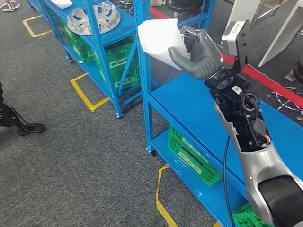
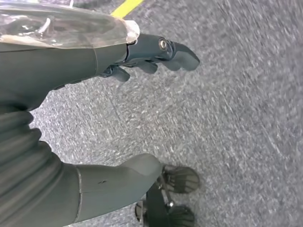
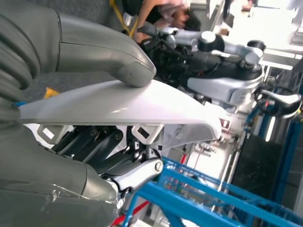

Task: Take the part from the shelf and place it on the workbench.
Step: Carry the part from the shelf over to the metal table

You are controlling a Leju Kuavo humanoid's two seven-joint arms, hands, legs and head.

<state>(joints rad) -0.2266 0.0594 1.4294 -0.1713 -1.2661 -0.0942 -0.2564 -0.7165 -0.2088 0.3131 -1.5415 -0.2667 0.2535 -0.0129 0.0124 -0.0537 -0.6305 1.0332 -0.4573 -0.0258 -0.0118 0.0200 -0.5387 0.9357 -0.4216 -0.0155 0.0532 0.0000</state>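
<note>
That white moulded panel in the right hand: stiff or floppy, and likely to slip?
Probably stiff: the white moulded panel keeps its curve well past the thumb with no sag. Likely light for its size: it looks thin-walled, with moulded clips underneath. Possibly slippery: its surface is smooth and glossy, and the right hand holds it near one end only, so it could pivot.

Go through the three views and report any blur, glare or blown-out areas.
Head view: evenly lit and sharp, the right hand holding the white part. Left wrist view: the carpet is streaked with blur, the left hand sharper. Right wrist view: the background behind the white part is overexposed to white at one corner.
</note>
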